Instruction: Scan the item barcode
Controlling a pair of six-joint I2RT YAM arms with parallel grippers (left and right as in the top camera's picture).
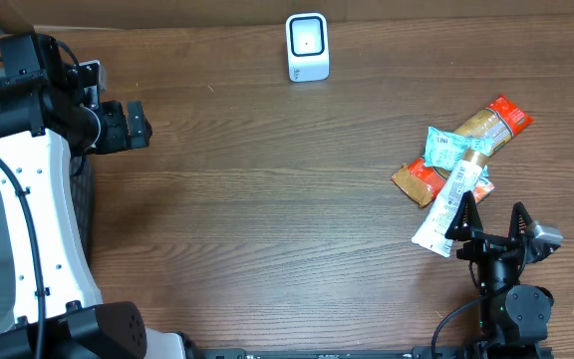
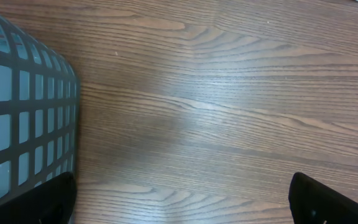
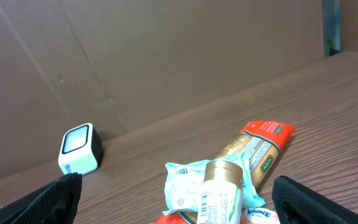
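L gripper (image 1: 133, 126): jaws wide apart, holding nothing. It's over at your far left, just beside the mesh basket (image 2: 23, 112).
R gripper (image 1: 491, 227): same deal, jaws spread wide, nothing clamped. It's at the near edge, right in front of the pile.
items: heaped on the right side of the table (image 1: 267, 219). The white tube (image 1: 453, 207) lies over an orange packet (image 1: 417, 181) & a teal packet (image 1: 444, 150), w/ a red-ended bag (image 1: 493, 124) furthest back.
barcode: you can spot one on the tube in the R wrist cam.
scanner (image 1: 307, 46): far edge, approx centre, upright by the cardboard wall (image 3: 166, 62), well apart from the pile.
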